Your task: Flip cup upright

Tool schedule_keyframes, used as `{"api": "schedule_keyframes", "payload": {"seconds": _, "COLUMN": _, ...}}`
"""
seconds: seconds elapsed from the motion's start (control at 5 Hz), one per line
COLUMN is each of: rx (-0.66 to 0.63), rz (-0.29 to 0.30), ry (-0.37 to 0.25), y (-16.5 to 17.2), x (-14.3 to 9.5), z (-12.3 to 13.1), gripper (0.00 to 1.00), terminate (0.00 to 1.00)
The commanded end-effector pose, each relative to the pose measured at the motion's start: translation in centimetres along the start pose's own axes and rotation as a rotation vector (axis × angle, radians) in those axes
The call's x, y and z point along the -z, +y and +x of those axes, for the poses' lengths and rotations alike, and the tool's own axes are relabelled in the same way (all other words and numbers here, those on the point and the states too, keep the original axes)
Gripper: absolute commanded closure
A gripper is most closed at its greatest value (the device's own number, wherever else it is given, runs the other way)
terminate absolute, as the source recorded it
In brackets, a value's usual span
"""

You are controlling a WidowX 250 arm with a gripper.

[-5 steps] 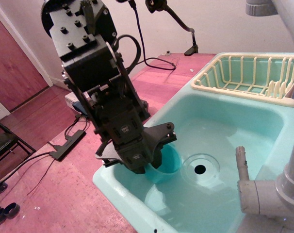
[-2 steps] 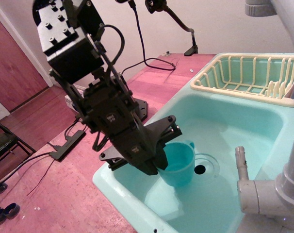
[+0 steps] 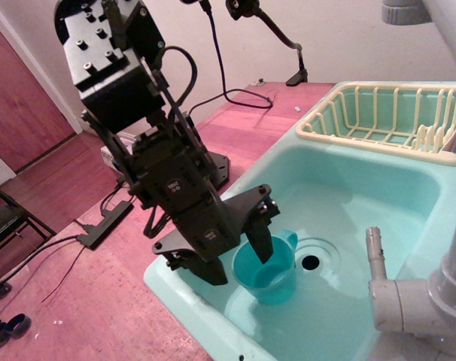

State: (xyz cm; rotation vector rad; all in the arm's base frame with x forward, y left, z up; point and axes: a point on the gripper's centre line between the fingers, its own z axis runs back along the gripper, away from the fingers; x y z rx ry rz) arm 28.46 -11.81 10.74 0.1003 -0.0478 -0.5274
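Note:
The teal cup [image 3: 279, 280] stands upright on the floor of the mint sink [image 3: 363, 188], just left of the drain, with its mouth up and its small handle [image 3: 290, 239] pointing to the back right. My black gripper [image 3: 241, 269] reaches down over the cup's left rim. One finger [image 3: 262, 244] is inside the cup and the other finger [image 3: 211, 269] is outside its left wall. The jaws stand spread, with a gap to the wall, so the gripper is open.
The drain [image 3: 311, 262] lies right of the cup. A cream dish rack [image 3: 386, 120] sits at the sink's back right. A grey faucet pipe [image 3: 408, 301] stands at the front right. The sink's left rim [image 3: 183, 297] is under my wrist. Cables lie on the pink table top.
The cup went from low and half hidden behind the gripper to upright on the sink floor. The jaws, closed on its wall before, have spread apart.

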Motion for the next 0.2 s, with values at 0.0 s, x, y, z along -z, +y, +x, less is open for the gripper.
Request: {"api": "schedule_keyframes", "payload": {"seconds": 0.0, "rx": 0.014, "rz": 0.048, "ry": 0.011, "y": 2.06, "x": -4.37, "z": 1.15, "gripper": 0.0, "terminate": 1.0}}
